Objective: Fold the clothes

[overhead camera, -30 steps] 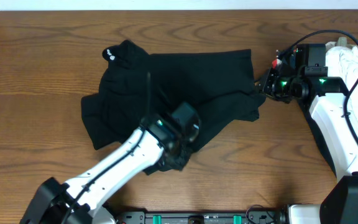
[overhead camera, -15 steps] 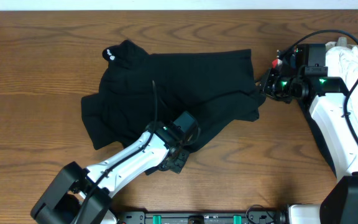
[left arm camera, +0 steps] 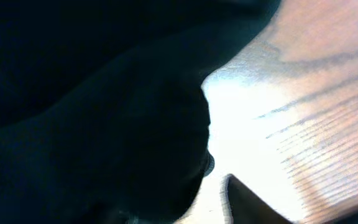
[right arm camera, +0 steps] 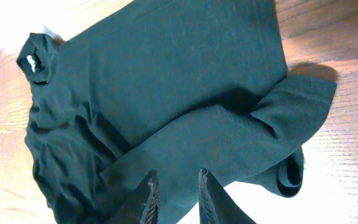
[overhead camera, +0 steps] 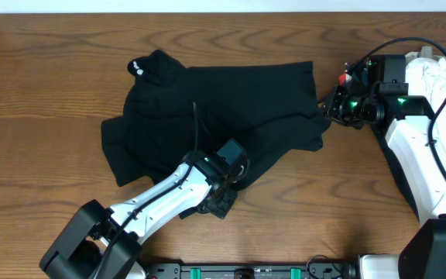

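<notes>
The black T-shirt [overhead camera: 223,108] lies bunched up in the middle of the brown table [overhead camera: 45,85]. Its little white logo [overhead camera: 134,67] is at the far left corner. The left gripper [overhead camera: 221,200] sits on the near edge of the shirt. All I can see there is dark cloth, so I cannot tell if it is open or closed. The right gripper [right arm camera: 176,177] is by the shirt's right edge, with its two fingers a little apart. Some white clothes [overhead camera: 432,70] lie behind the right arm.
</notes>
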